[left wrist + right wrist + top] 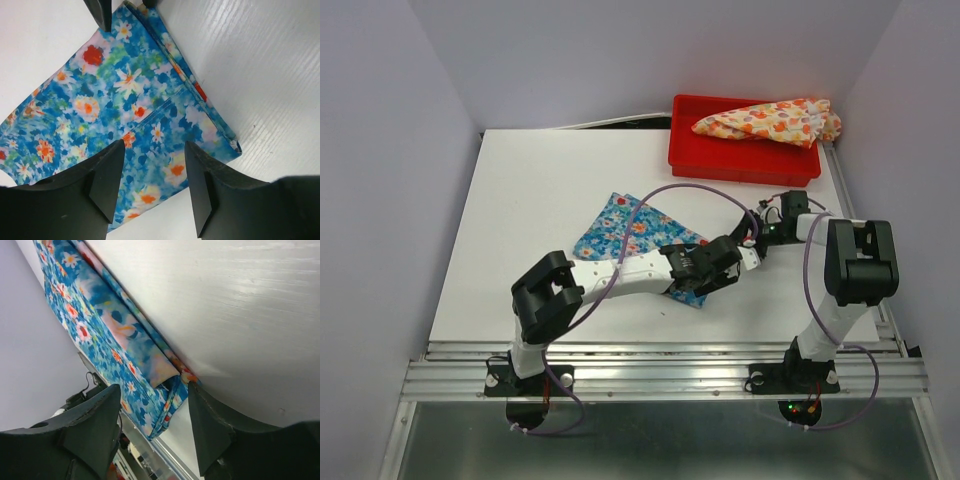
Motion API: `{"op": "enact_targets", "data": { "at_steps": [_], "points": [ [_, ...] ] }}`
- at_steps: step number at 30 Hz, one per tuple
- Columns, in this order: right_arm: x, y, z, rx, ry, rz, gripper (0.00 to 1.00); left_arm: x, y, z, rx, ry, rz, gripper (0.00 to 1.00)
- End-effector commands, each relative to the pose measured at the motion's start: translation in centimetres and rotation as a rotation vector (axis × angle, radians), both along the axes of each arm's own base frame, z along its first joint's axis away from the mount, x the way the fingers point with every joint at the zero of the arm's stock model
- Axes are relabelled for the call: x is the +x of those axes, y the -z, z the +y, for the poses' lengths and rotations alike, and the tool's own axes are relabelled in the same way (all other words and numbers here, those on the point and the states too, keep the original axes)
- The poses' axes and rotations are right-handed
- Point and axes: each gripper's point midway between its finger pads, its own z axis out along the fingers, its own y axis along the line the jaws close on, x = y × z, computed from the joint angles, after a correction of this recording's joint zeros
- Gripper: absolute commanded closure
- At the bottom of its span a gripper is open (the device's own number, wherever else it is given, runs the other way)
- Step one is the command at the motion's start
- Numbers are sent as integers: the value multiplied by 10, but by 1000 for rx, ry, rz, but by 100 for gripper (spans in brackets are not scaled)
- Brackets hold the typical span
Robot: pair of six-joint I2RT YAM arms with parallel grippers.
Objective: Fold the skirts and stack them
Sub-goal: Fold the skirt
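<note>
The blue skirt [625,232] lies flat mid-table [520,220], and it looks already doubled over. Its long axis runs diagonally from far left to near right, with the layered edge on its right side. Expect it to be light, limp and quick to slide on the smooth top, so pinch all the layers at a corner or along the hem, not the middle of the panel. Your left gripper [152,185] hovers over the skirt's near-right end, jaws apart and holding nothing. Your right gripper [154,430] sits low just beside that same corner, where the layers gape a little, and its jaws are also apart and empty. Far right, the cream skirt [768,121] is bunched lengthwise left to right across the red tray [690,158], equally soft and not yet folded.
</note>
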Motion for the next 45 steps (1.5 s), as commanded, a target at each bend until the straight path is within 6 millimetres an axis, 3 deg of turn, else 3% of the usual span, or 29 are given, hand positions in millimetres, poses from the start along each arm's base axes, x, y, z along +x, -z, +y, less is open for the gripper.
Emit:
{"op": "enact_targets", "data": {
  "at_steps": [1,4,7,12,17,20,25,33,45],
  "points": [
    [10,8,-2,-14,42,-15,37,6,-23,-17,-75,-25,-24,36],
    [8,13,-3,-21,51,1,34,7,-17,-17,-55,-34,-25,34],
    [10,16,-4,-32,82,9,23,7,-13,-19,-37,-40,-41,34],
    [7,18,-4,-27,112,24,18,3,-5,-23,-8,-39,-69,34],
    [6,21,-6,-40,148,57,10,6,8,-29,44,-64,-71,37],
    [6,21,-7,-43,156,61,0,4,12,-34,54,-58,-55,40],
    [5,20,-7,-44,160,61,0,0,14,-36,64,-42,-50,40],
    [7,23,-7,-48,162,66,0,-8,41,-29,140,-1,-8,44],
    [8,28,-11,-75,178,76,0,-11,48,-25,160,3,4,49]
  ]
}}
